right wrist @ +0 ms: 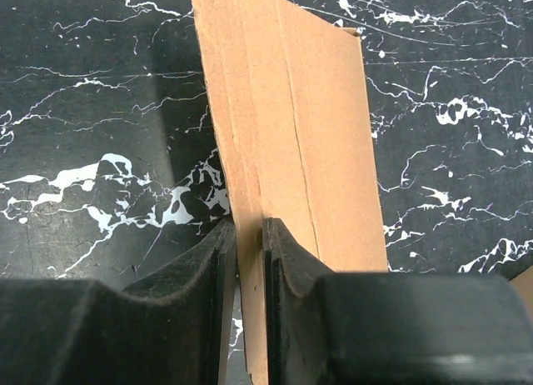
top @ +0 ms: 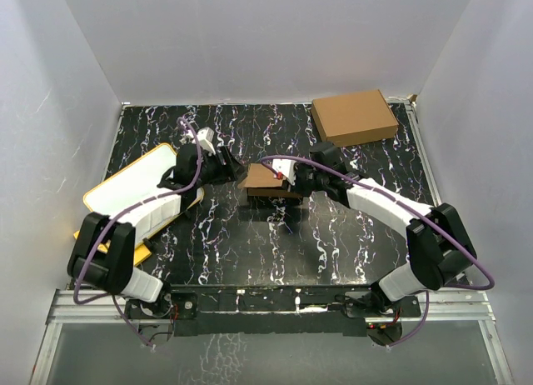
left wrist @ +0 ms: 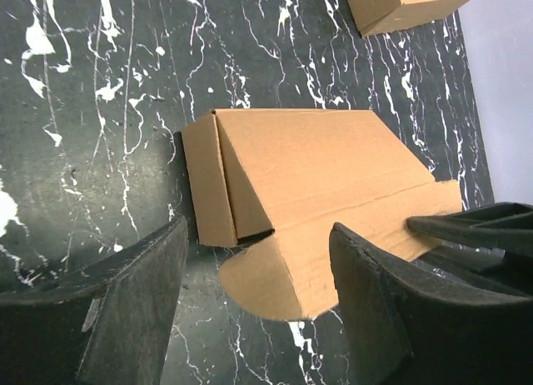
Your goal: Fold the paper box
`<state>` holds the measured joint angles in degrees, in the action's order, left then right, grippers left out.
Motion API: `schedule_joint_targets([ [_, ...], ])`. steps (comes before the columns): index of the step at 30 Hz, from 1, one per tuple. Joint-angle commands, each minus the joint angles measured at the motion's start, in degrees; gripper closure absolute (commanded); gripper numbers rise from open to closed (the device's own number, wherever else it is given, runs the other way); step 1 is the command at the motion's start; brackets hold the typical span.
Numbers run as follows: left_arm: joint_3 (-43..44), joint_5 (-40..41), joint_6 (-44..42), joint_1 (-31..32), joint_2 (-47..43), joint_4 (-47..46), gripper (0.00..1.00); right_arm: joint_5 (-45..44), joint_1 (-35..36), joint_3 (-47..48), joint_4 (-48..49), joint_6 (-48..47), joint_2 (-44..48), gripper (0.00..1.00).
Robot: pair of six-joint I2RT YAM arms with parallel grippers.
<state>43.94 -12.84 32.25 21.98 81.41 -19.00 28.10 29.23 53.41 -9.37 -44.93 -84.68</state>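
Right end effector (right wrist: 250, 235) pinches paper box (right wrist: 291, 110) edge.

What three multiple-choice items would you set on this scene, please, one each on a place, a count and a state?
1. Where on the table does the larger brown box lie?
A. far right corner
B. near left edge
C. dead centre

2. How many brown cardboard boxes are on the table?
A. one
B. two
C. three

3. How is the right gripper?
A. wide open, touching nothing
B. shut on a panel of the paper box
C. shut on nothing

Answers:
1 A: the top view shows it by the far right walls.
2 B: the paper box sits in the middle and the larger brown box beyond it.
3 B: the right wrist view shows cardboard pinched between its fingers.
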Motion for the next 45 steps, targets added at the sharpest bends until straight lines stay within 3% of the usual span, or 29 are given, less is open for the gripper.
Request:
schedule_joint_targets([
  [1,3.7,-8.1,4.2,-0.9,4.6,-1.3,0.34,1.2,-0.2,1.3,-2.6,1.6,-1.0,0.77],
  [6,6.0,-11.2,5.7,-0.9,9.2,-1.9,0.34,2.0,-0.2,1.7,-3.5,1.6,-0.9,0.72],
  [14,6.3,-13.3,7.6,-0.9,12.1,-2.8,0.36,7.8,-2.2,3.6,-7.3,2.4,2.5,0.47],
  [17,6.3,-13.2,7.7,-0.9,12.4,-2.6,0.37,13.1,-5.0,4.2,-8.7,2.9,4.2,0.40],
  [22,6.8,-13.5,7.6,-0.9,12.9,-2.0,0.37,25.0,-12.7,5.2,-10.6,5.2,6.8,0.38],
  [25,7.0,-13.6,7.7,-0.9,12.8,-1.8,0.37,29.0,-19.0,4.5,-6.8,12.5,7.4,0.38],
  [26,7.0,-13.5,7.7,-0.9,12.6,-1.8,0.37,29.2,-20.9,3.8,-4.2,16.4,7.4,0.38],
  [27,6.8,-13.6,7.7,-0.9,12.0,-1.9,0.36,27.3,-26.0,1.4,4.2,29.4,6.6,0.43],
  [32,6.5,-12.6,7.8,-1.0,10.4,-2.1,0.34,24.6,-33.3,-0.2,10.5,45.3,0.7,0.70],
  [35,5.9,-12.2,8.2,-1.4,9.5,-2.5,0.32,23.8,-34.7,0.9,9.3,48.5,-3.9,0.81],
  [45,6.2,-11.8,8.8,-2.3,9.4,-3.0,0.26,28.0,-33.3,6.9,5.8,51.6,-18.2,0.86],
])
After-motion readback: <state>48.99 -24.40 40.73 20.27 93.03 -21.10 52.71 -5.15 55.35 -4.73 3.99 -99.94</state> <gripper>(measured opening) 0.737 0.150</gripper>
